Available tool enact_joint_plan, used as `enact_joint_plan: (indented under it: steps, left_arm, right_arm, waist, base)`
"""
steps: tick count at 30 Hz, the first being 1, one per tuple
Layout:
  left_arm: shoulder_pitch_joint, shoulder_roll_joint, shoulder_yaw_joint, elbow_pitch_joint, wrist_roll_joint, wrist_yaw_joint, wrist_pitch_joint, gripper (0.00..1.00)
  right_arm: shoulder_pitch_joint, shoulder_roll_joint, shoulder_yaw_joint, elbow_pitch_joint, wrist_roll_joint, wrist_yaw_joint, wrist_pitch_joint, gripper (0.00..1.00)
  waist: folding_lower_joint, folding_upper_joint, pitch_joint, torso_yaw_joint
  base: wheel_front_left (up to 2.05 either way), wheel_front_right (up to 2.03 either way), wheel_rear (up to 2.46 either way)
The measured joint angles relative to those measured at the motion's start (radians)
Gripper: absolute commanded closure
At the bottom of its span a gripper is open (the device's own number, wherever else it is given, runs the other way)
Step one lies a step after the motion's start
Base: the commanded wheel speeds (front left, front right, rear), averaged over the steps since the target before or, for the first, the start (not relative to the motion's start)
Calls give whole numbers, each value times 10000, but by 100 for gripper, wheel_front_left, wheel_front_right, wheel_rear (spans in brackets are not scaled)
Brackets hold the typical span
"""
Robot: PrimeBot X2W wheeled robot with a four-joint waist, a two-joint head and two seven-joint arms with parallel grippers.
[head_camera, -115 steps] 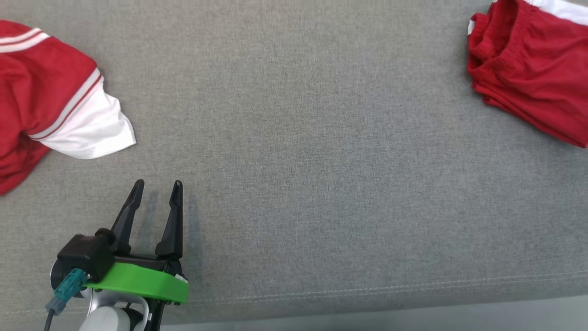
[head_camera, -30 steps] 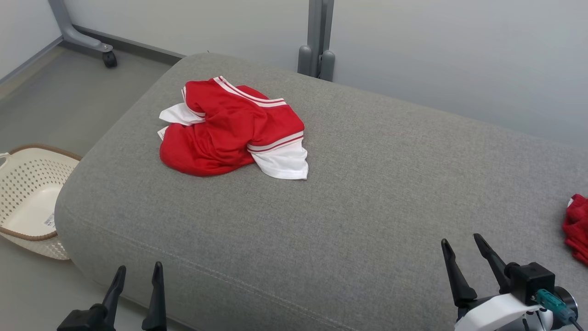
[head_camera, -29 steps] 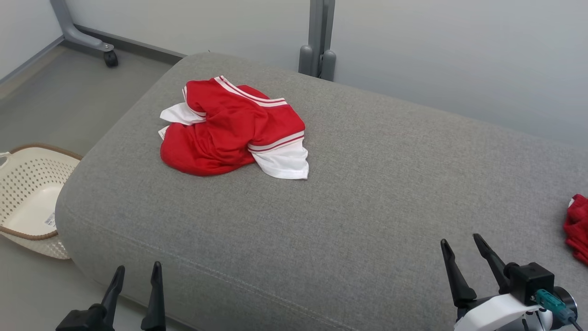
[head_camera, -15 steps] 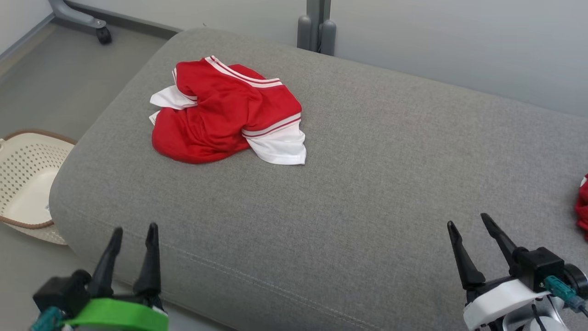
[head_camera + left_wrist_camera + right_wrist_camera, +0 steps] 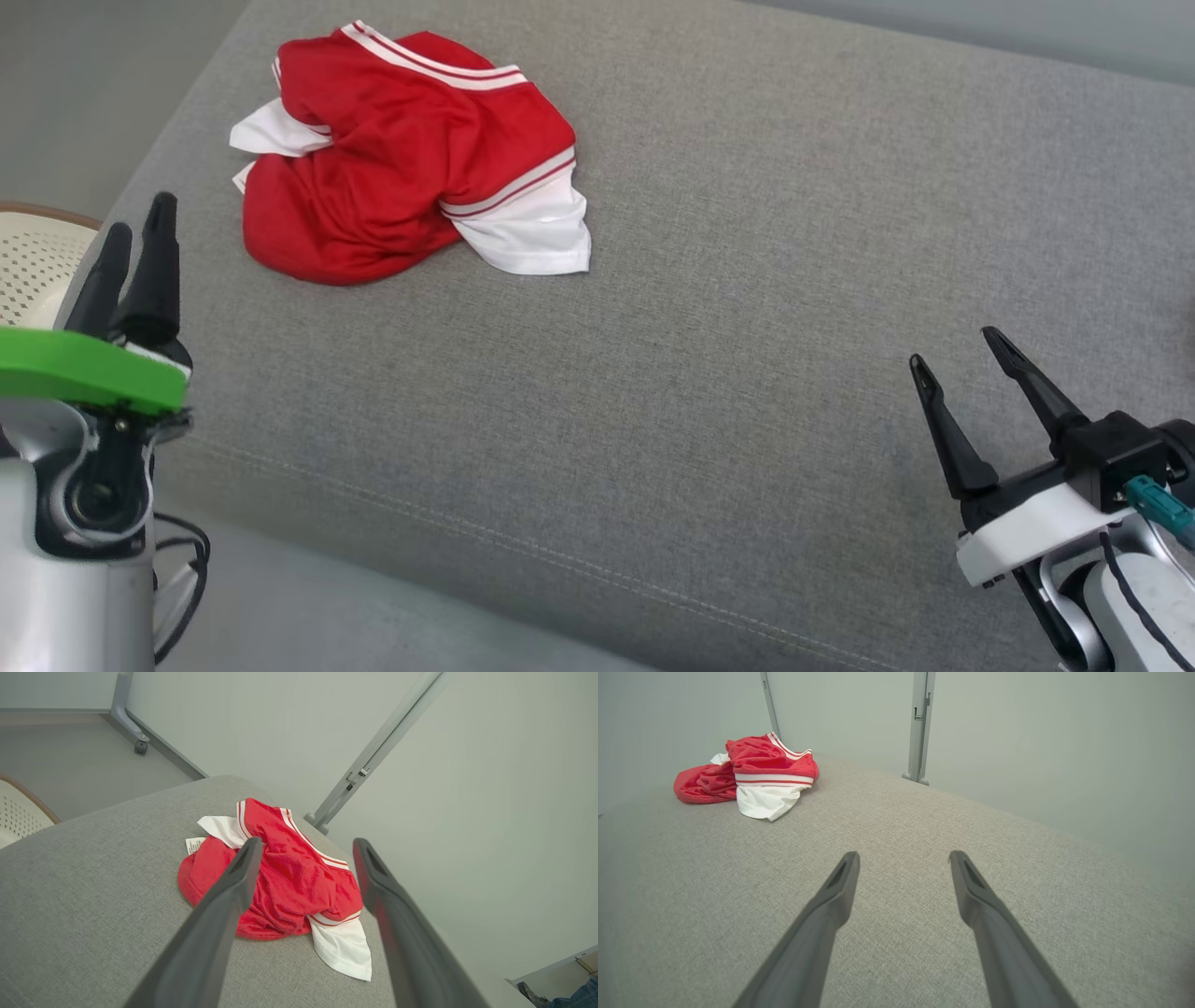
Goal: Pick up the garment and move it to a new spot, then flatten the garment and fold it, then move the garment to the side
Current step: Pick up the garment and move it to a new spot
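A crumpled red garment (image 5: 392, 159) with white panels and white stripes lies bunched at the far left of the grey cushion (image 5: 709, 308). It also lies ahead in the left wrist view, garment (image 5: 299, 886), and at the far left in the right wrist view, garment (image 5: 752, 772). My left gripper (image 5: 138, 229) stands open at the cushion's left edge, short of the garment, holding nothing. My right gripper (image 5: 962, 350) is open over the cushion's near right part, far from the garment.
A cream perforated basket (image 5: 33, 261) sits on the floor left of the cushion, behind my left gripper. A grey metal post (image 5: 920, 723) stands at the wall behind the cushion. A wheeled frame leg (image 5: 128, 718) rests on the floor at the back left.
The head camera has tilted down and closer, so the whole picture shifted. My left gripper has risen up the left side toward the garment. The garment lies as before.
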Motion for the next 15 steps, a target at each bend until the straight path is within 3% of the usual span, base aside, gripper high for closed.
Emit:
enact_joint_plan:
  steps: [7, 13, 15]
  left_arm:
    - [-1959, -144, 742, 1091, -1948, 853, 1906, 0]
    - [-3457, -29, 1432, 1732, -2587, 1756, 2637, 0]
    - [-3842, 71, 1695, 1931, -2683, 1841, 2754, 0]
  right_arm:
    - [-529, -257, -59, -376, -215, 67, 265, 0]
    - [-909, -552, -320, -756, -282, 67, 439, 0]
    - [-1029, -650, -380, -909, -313, 67, 500, 0]
  waist:
    - [0, 0, 937, -432]
    - [0, 0, 1747, -877]
    - [0, 0, 2030, -1014]
  base:
    - [0, 0, 0]
    - [0, 0, 0]
    - [0, 0, 0]
